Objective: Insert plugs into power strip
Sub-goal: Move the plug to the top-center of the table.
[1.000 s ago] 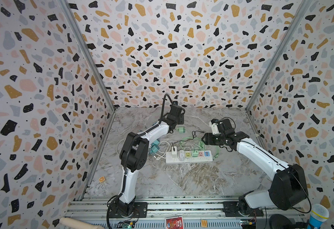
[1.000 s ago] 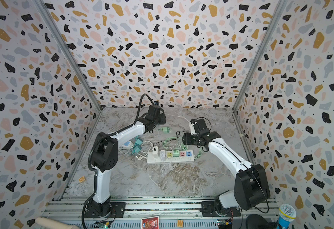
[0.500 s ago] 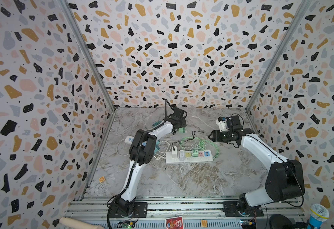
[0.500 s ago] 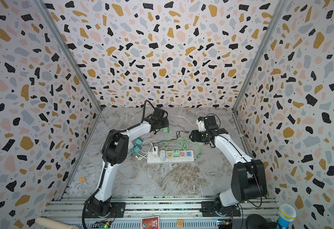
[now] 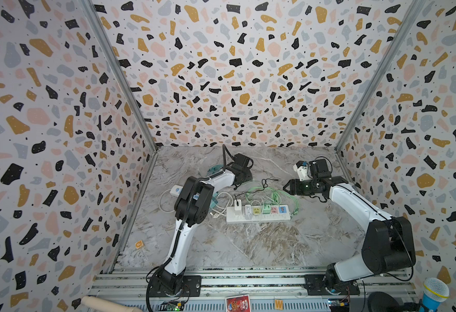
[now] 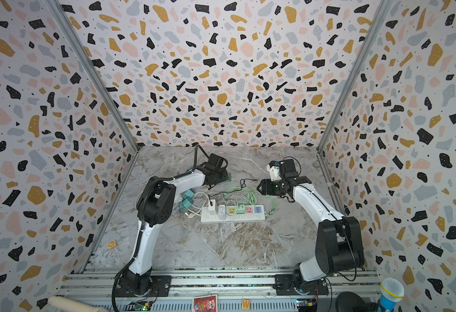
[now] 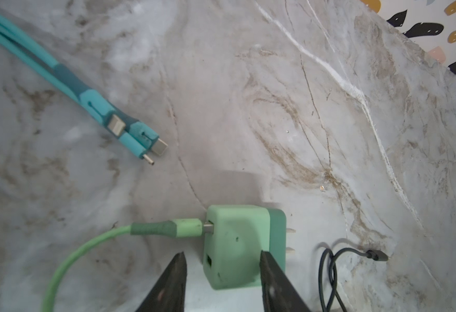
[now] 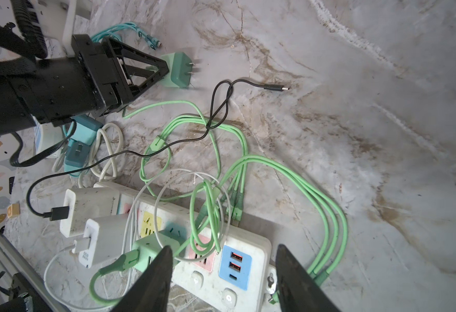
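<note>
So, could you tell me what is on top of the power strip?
Two white plugs and a mint green plug stand on the power strip, green cables looped across; sockets beneath them are hidden.

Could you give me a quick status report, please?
Left gripper open around loose mint green plug. Right gripper open, empty, near power strip. Green cables draped across its sockets.

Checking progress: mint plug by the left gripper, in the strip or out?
Out. The mint plug lies on the table, prongs bare, away from the strip.
</note>
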Motion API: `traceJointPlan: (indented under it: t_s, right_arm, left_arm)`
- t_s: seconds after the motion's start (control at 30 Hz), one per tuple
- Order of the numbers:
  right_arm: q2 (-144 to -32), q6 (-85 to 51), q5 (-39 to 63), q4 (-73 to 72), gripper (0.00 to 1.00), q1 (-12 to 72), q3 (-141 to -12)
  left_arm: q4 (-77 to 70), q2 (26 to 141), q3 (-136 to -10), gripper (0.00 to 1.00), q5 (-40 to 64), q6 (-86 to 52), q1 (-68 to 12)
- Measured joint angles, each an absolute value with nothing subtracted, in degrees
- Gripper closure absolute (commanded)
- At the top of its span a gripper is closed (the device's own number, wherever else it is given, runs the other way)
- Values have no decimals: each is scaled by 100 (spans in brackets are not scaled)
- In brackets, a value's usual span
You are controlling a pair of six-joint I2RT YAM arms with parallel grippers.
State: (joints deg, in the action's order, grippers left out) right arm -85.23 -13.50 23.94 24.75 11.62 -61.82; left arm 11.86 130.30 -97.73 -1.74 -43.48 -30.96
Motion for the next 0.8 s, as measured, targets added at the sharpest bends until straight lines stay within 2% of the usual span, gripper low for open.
traceJointPlan:
  t_s: [0.2,0.57,0.8]
  right_arm:
    - [-8523,-1334,2421,2445,38,1162,-6180]
    - [-8582,-1313,2344,2399,37,980,-6176]
    - [-8707,-1315,2250,2373,37,672,-6180]
  left_arm:
    - [1247,13131,-9979,58,-91,-4412,-3096]
    - [1809,14440,-12217,61,276,-3865,-3170]
    - [2091,14781,-12691,62,554,-3522,-3398]
